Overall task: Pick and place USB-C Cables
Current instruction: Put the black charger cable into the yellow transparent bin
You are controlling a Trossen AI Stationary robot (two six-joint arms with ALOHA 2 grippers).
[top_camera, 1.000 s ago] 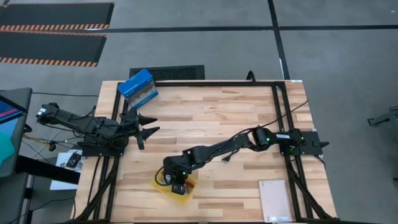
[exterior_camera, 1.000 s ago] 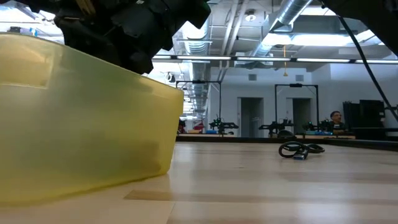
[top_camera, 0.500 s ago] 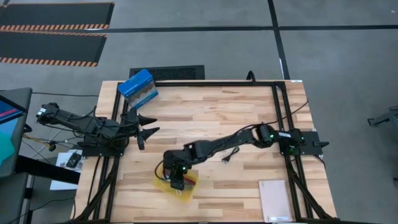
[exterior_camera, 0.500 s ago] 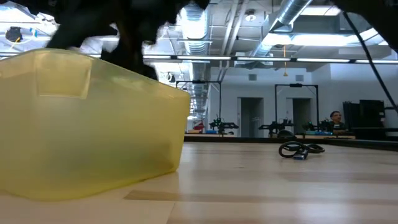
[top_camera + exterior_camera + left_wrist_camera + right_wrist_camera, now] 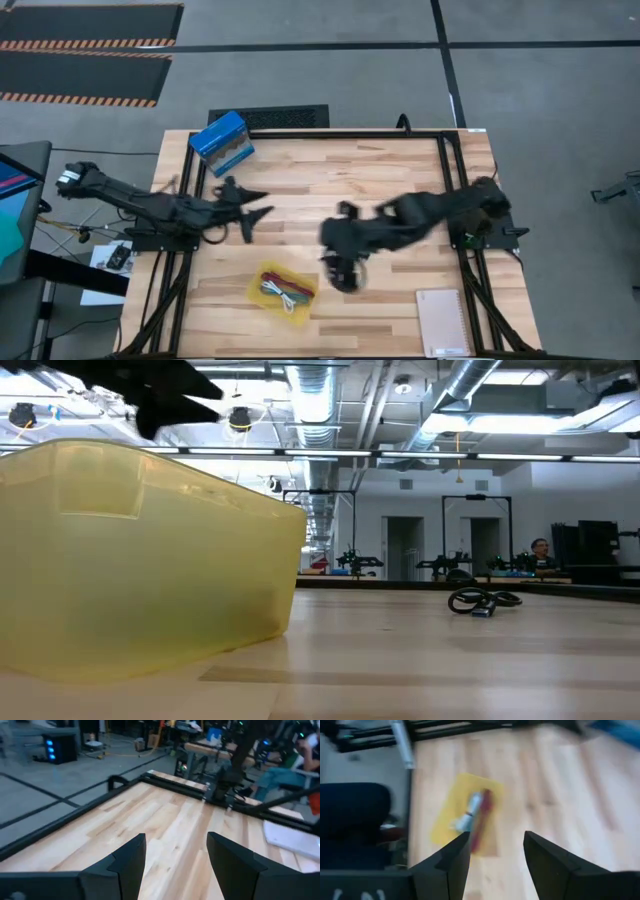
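The yellow tray (image 5: 262, 277) sits near the table's front edge, left of centre, with white (image 5: 273, 291), green (image 5: 288, 299) and red (image 5: 292, 287) USB-C cables lying in it. The right wrist view shows the same tray (image 5: 445, 820) with the white (image 5: 467, 815) and red (image 5: 481, 820) cords. A black cable (image 5: 483, 601) rests on the wood farther back. My right gripper (image 5: 345, 280) (image 5: 495, 842) hangs open above the table, right of the tray, holding nothing. At the table's left side my left gripper (image 5: 256, 212) (image 5: 175, 845) is open and holds nothing.
A blue box (image 5: 222, 138) stands at the far left corner. A white notebook (image 5: 443, 322) lies at the near right corner. Black frame rails (image 5: 340, 132) run along the table's far, left and right sides. Bare wood (image 5: 330, 180) spans the middle.
My right gripper has risen out of the yellow tray and swung toward the table's right, which leaves the cords in the tray uncovered. The tray has shifted slightly toward the table's right. My left gripper has edged toward the table's right.
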